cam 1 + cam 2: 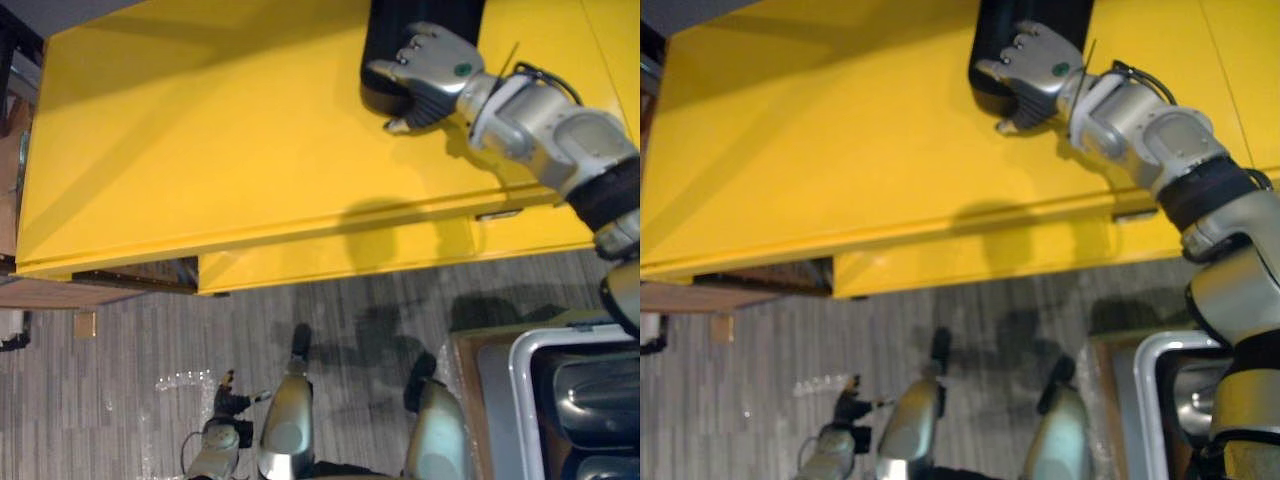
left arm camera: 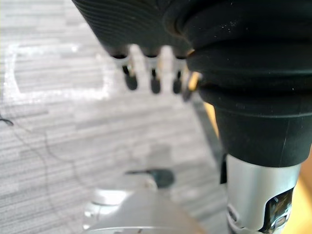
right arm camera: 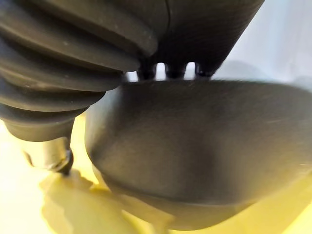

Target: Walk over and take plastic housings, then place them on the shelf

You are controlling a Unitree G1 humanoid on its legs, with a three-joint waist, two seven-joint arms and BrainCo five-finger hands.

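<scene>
Left eye view: right hand [image 1: 430, 72] clasps housing [image 1: 385, 25] on yellow shelf [image 1: 200, 150], bin [image 1: 517, 372] nearby.

Both head eyes look steeply down from above onto the flat glossy yellow shelf top [image 1: 200, 150] and the grey striped carpet floor [image 1: 120, 350] before its near edge, sharing almost the whole scene. The left wrist camera looks past the left hand [image 2: 155, 80] at that floor. The right wrist camera sits very close against the dark rounded plastic housing [image 3: 195, 146] by the shelf top's far edge.
</scene>
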